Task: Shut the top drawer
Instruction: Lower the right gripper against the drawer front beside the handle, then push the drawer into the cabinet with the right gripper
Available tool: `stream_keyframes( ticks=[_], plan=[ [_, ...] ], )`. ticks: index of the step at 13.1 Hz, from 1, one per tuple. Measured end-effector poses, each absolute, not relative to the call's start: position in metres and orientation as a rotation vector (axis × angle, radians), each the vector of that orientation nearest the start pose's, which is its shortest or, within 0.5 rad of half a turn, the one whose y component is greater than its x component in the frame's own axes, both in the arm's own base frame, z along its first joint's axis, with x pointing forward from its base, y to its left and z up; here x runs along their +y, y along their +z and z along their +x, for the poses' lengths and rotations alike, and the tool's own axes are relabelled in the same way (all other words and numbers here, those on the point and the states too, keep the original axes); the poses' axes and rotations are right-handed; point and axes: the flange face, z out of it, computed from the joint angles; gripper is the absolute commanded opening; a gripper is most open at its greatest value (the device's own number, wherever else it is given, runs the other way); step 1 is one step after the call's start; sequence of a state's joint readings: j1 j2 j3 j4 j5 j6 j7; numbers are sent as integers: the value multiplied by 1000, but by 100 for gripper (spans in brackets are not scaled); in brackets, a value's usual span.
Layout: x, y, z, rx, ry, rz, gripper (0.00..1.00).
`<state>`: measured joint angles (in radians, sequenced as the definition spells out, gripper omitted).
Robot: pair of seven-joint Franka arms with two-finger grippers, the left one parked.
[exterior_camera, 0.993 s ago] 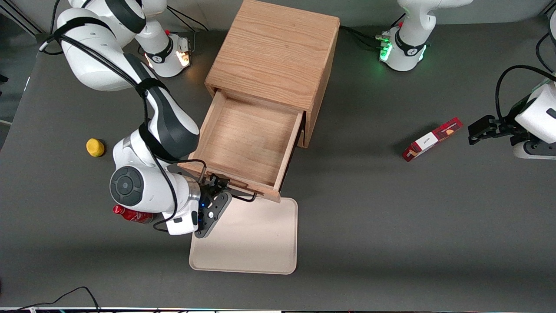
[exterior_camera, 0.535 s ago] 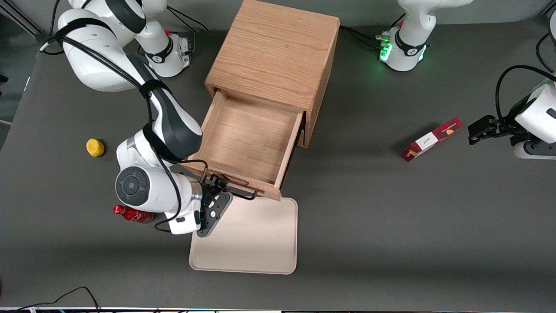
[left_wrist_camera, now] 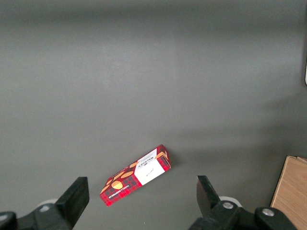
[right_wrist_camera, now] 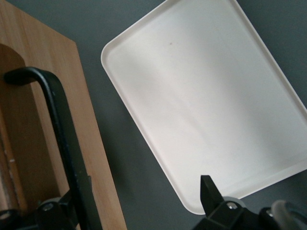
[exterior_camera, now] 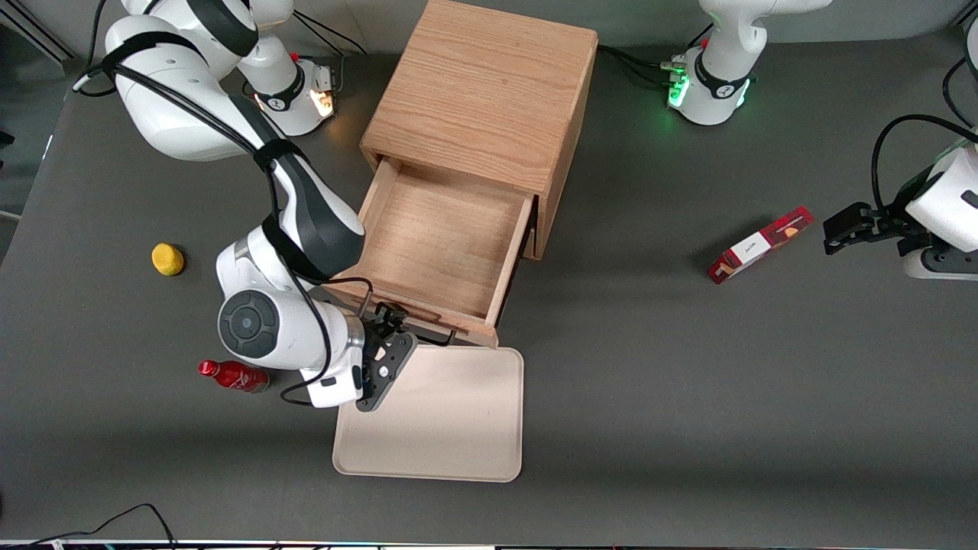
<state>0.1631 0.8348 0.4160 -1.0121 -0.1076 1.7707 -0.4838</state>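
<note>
The top drawer (exterior_camera: 439, 237) stands pulled far out of the light oak cabinet (exterior_camera: 481, 92), and its wooden box is empty. Its black wire handle (exterior_camera: 429, 337) faces the front camera. My right gripper (exterior_camera: 390, 340) is open at the drawer front, at the handle's end nearer the working arm's side. In the right wrist view the gripper (right_wrist_camera: 141, 194) has one finger by the handle (right_wrist_camera: 62, 129) and the drawer front (right_wrist_camera: 93, 148). The other finger hangs over the edge of the cream tray (right_wrist_camera: 201, 96). It holds nothing.
The cream tray (exterior_camera: 458, 420) lies on the table just in front of the drawer. A red bottle (exterior_camera: 233, 376) and a yellow object (exterior_camera: 167, 259) lie toward the working arm's end. A red box (exterior_camera: 760, 244) lies toward the parked arm's end, also in the left wrist view (left_wrist_camera: 136, 181).
My gripper and wrist have moved toward the cabinet, and the drawer has slid a little way in with them. The red bottle shows more from under the wrist.
</note>
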Motion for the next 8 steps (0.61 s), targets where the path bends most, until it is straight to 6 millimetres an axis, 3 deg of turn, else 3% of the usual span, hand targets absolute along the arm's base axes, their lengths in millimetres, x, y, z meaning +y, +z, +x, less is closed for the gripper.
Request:
stream_keyframes(
  ticks=[8],
  plan=[
    [335,380,653,-1437,14,-2612,100]
  ],
)
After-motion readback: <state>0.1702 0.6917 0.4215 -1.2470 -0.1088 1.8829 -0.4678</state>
